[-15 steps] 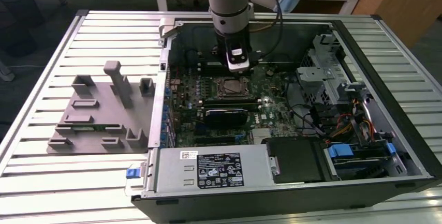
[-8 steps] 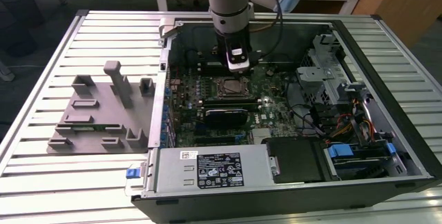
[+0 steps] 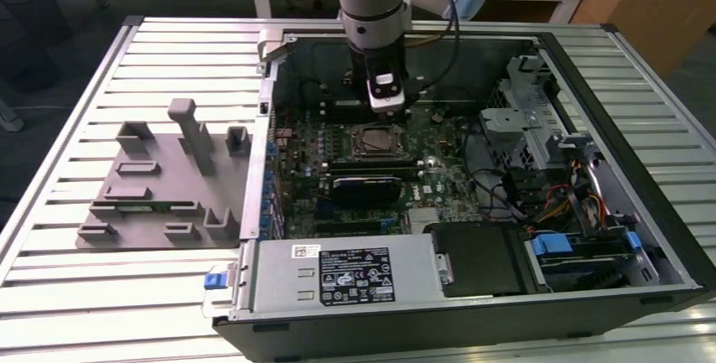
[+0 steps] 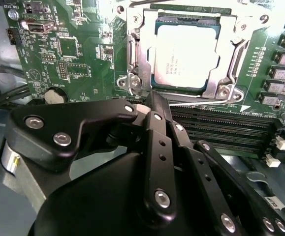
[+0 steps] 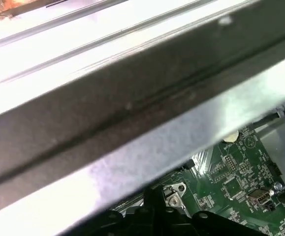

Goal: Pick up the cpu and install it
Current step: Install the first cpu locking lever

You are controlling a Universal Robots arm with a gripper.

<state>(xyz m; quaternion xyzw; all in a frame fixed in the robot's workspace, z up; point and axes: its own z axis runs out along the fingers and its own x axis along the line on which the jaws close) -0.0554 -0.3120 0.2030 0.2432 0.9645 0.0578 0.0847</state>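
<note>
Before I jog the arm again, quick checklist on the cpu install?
1. cpu in socket: ok, it lies flat inside the metal frame.
2. fingers empty: ok, shut on nothing, tips at the frame's edge.
3. Retention lever latched: cannot tell.
4. Nothing lying on the cpu's top: ok.
5. Memory slots beside the fingers untouched: ok.

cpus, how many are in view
1. The cpu sits inside the socket frame on the motherboard. The grey tray has pockets that could hide another.
</note>
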